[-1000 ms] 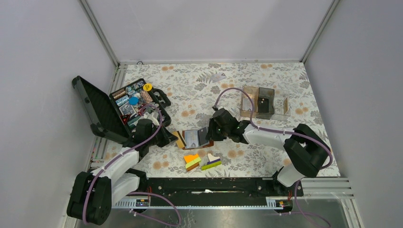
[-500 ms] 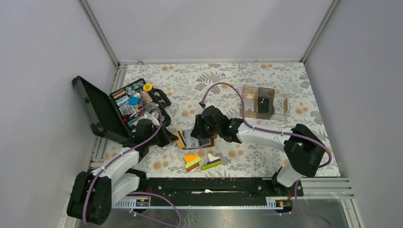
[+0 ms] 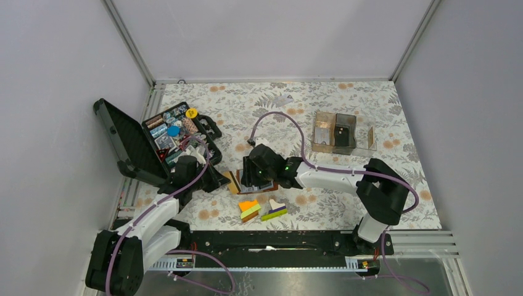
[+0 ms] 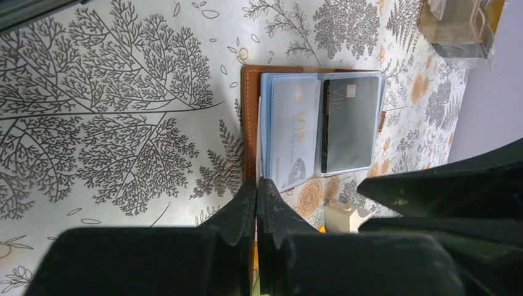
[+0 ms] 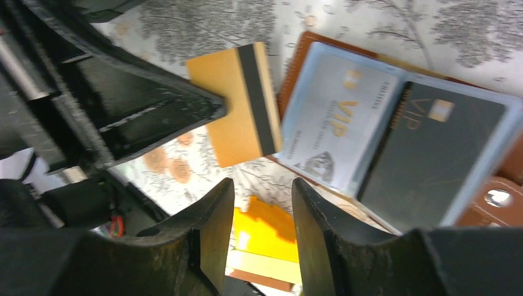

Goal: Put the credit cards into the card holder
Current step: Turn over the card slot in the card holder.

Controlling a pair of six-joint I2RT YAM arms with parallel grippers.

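Right tool (image 5: 262,191), spread and empty, is hovering over the open brown leather card holder (image 4: 250,123), probably next gripping the tan striped card (image 5: 231,105) beside it; left tool (image 4: 258,185) pressed together.

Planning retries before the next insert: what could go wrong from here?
1. The tan card is held by the left gripper beside the card holder; the open right gripper may knock it rather than pinch it.
2. The shut left gripper sits right at that card, so the arms could collide.
3. The orange block lies close by and might get knocked.
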